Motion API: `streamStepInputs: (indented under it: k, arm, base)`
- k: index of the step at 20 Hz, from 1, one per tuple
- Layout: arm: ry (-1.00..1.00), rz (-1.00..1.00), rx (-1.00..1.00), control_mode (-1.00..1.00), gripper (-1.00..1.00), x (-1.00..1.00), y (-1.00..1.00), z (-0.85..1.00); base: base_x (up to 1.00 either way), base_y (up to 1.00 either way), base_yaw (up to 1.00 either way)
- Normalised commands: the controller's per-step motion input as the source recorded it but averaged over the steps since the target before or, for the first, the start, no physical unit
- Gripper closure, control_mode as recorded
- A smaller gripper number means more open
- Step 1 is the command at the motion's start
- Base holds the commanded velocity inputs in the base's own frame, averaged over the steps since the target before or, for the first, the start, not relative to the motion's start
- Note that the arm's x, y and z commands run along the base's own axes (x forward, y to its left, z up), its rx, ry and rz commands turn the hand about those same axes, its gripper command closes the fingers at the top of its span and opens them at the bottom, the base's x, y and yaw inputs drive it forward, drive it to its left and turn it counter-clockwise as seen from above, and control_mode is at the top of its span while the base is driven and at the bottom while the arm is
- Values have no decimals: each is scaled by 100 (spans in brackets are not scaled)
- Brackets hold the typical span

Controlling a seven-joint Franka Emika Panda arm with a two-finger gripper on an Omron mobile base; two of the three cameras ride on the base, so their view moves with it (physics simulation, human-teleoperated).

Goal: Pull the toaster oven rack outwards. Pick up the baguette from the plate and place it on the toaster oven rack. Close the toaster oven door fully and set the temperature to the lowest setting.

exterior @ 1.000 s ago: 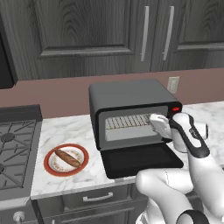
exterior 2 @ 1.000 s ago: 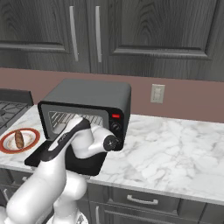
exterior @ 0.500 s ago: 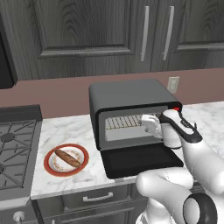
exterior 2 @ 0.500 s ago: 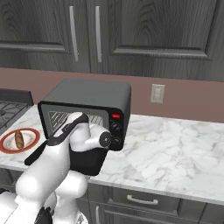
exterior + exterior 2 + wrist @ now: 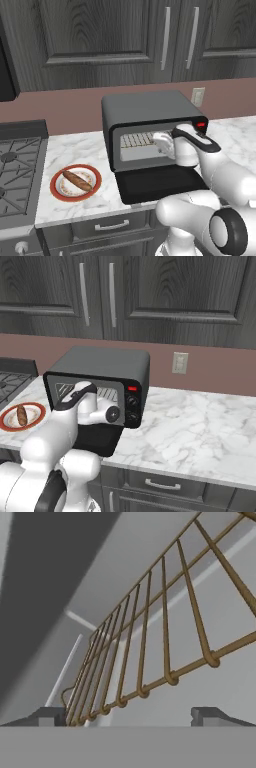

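Left base view: baguette [image 5: 77, 180] on plate [image 5: 59, 192], rack [image 5: 137, 140] seemingly inside oven [image 5: 145, 111].

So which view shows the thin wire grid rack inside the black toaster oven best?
The hand view: the thin wire grid rack is close, its bars distinct. The left base view shows it small inside the black toaster oven; in the right base view the arm mostly hides it.

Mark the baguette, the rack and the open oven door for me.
baguette [image 5: 77, 180]: left base view, middle of the loaf on the plate.
toaster oven rack [image 5: 165, 637]: hand view, one of the wires.
toaster oven door [image 5: 155, 183]: left base view, inner face of the lowered panel.
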Motion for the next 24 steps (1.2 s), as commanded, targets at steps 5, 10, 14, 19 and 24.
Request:
streamStepInputs:
  k: [5,10,14,19,24]
  arm:
    - [0,-1,0,-100,-100,7,6,-23]
    - [0,-1,0,-100,-100,4,1,-19]
    - [0,-2,0,-100,-100,0,6,-3]
    - [0,-3,0,-100,-100,2,12,0]
    - [0,-2,0,-100,-100,10,8,0]
  base:
    - [0,0,0]
    - [0,0,0]
    - [0,0,0]
    - [0,0,0]
    - [0,0,0]
